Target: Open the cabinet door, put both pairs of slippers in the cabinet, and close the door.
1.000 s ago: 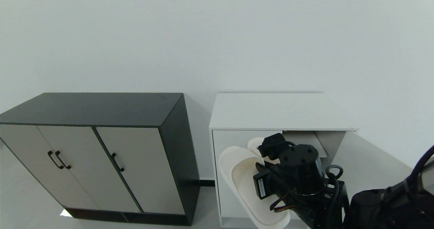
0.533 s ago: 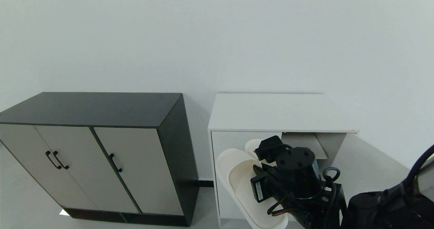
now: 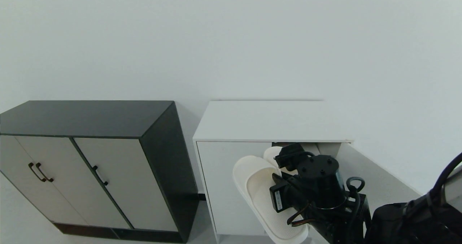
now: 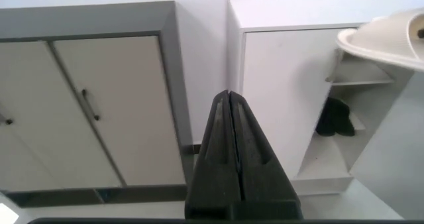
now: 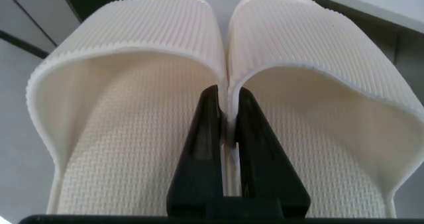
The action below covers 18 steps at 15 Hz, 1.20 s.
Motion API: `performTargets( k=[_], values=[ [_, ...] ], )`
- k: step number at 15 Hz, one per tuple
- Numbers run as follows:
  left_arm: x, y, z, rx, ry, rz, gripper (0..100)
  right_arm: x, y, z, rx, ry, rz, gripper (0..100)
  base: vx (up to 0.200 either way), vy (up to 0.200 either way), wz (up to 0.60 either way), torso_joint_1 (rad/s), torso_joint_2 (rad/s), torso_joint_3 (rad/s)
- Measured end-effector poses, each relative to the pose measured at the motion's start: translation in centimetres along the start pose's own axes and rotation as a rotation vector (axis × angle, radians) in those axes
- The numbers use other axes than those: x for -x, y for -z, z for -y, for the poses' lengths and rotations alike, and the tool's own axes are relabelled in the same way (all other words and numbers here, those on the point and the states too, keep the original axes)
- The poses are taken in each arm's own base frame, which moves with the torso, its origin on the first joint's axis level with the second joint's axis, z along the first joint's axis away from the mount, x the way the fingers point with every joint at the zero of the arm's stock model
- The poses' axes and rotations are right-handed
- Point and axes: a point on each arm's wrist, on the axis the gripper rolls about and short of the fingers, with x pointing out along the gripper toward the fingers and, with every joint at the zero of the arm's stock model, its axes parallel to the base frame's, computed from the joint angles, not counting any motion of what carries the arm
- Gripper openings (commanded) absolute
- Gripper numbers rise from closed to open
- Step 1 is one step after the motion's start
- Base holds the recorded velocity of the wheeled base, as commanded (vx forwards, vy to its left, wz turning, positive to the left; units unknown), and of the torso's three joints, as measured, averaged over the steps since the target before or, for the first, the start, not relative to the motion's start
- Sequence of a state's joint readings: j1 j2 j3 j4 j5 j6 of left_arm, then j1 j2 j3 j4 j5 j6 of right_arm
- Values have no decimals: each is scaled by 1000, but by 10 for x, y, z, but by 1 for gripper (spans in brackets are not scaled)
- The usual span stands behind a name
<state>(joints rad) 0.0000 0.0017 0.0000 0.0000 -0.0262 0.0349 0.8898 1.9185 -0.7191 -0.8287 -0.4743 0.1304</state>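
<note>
A pair of white slippers (image 3: 258,186) hangs side by side in front of the white cabinet (image 3: 267,121), level with its closed left panel and beside the open right half. My right gripper (image 5: 228,95) is shut on the inner edges of both white slippers (image 5: 132,118). The cabinet's right door (image 3: 375,175) stands swung open. Inside the cabinet (image 4: 285,85), a dark pair of slippers (image 4: 334,116) sits on a lower shelf. My left gripper (image 4: 229,98) is shut with nothing in it, held back from the gap between the two cabinets.
A black cabinet (image 3: 83,117) with grey doors and black handles stands close to the left of the white one, against a plain white wall. An upper shelf (image 4: 361,75) inside the white cabinet is bare.
The camera has moved right, so both cabinets sit further left in the picture. The white slippers, still held, now hang nearer the cabinet's open right half.
</note>
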Motion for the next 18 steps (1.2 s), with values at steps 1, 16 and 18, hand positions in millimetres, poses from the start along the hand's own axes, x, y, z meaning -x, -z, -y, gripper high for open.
performTargets(
  k=[1,16,18],
  values=[
    [0,0,0,0,0,0,0,0,0,0,-2,-1,4,0,0,-200,0,2,2,-2],
    [0,0,0,0,0,0,0,-1,5,4,-5,5,50,0,0,-67,0,1,1,1],
    [0,0,0,0,0,0,0,-2,10,4,11,3,41,0,0,0,0,0,0,0]
  ],
)
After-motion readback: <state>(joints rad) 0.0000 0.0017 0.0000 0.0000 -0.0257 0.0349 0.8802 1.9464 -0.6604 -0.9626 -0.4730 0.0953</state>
